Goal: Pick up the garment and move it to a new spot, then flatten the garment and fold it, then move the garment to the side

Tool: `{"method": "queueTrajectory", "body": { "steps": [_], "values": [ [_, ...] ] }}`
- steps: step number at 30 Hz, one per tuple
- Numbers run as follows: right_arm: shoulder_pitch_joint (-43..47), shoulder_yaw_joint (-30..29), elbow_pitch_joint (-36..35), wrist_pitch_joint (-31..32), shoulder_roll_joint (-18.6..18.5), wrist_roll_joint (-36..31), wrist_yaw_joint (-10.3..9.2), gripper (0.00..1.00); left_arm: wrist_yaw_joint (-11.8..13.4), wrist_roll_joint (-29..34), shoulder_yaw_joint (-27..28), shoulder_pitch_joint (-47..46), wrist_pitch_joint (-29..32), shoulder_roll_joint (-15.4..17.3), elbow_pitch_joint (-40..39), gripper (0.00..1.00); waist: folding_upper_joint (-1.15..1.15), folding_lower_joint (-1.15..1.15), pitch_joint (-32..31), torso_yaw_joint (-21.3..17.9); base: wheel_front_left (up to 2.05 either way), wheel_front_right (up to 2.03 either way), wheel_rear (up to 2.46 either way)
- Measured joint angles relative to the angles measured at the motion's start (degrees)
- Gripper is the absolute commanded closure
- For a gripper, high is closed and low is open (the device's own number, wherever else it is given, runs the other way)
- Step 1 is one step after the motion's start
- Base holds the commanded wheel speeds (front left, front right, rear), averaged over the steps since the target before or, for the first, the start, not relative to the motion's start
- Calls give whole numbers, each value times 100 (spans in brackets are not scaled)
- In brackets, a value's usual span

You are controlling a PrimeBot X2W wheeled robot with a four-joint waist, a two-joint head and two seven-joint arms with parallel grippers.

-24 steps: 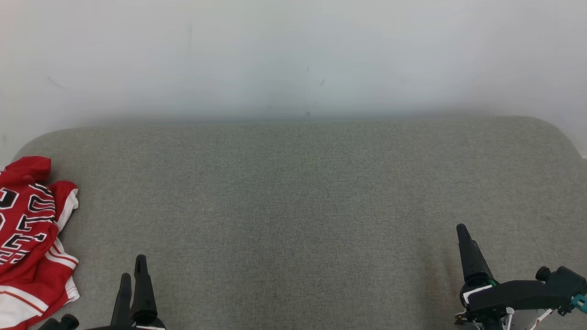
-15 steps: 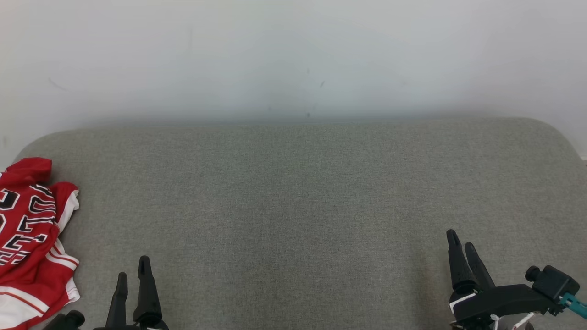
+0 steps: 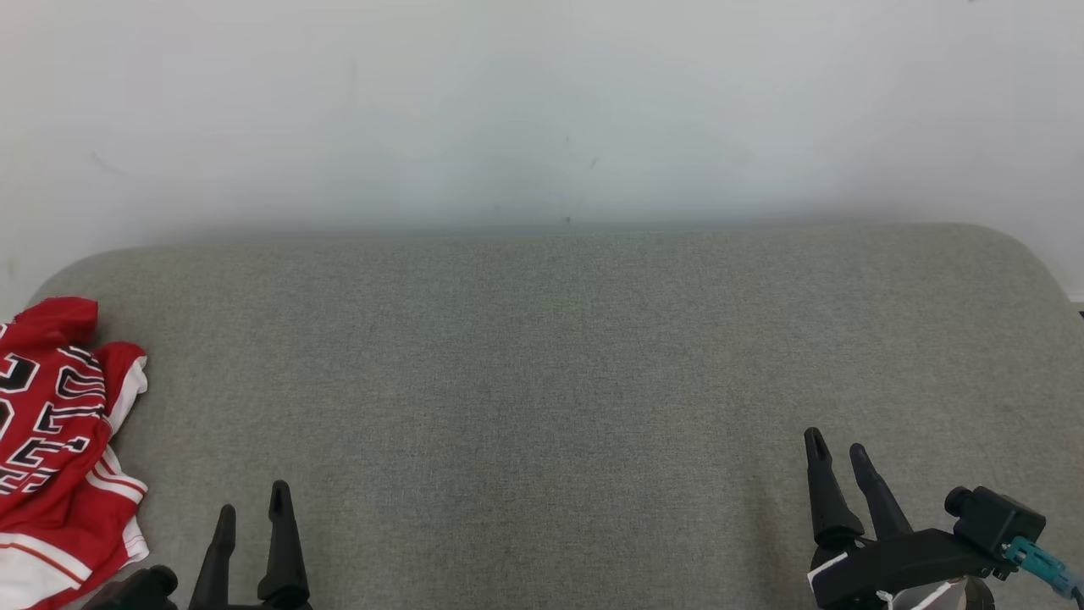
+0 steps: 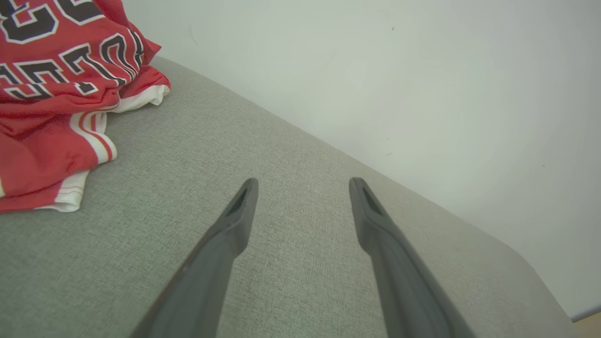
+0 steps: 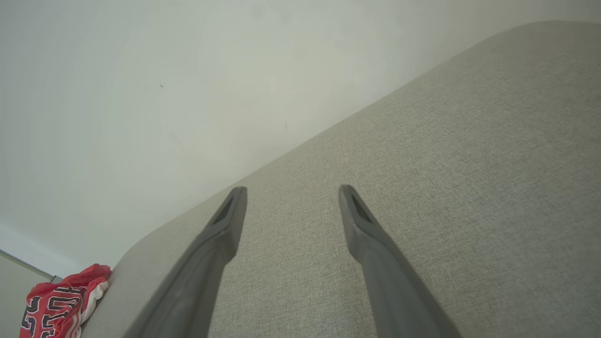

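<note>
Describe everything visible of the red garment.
The red jersey-like garment of thin fabric has black white-edged lettering and red-and-white striped trim. It lies crumpled in a heap at the left end of the grey fabric cushion, cut off by the head view's edge. In view, only the cushion touches it.

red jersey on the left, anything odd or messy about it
Yes: the red jersey lies bunched in a rumpled heap at the far left end of the grey cushion, neither flat nor neatly folded.
</note>
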Motion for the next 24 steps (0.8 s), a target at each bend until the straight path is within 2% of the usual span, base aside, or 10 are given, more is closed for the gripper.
{"method": "queueTrajectory", "body": {
  "steps": [16, 24],
  "values": [
    [124, 42, -214, 20, -4, -676, 0, 0, 93, 817, 51, 122, 219, 179, -387, 0, 0, 0, -27, -42, 0, 0, 0],
    [167, 80, -316, 70, -8, -1223, 0, 0, 162, 1193, 18, 162, 269, 220, -498, 0, 0, 0, -61, -21, 0, 0, 0]
  ]
}}
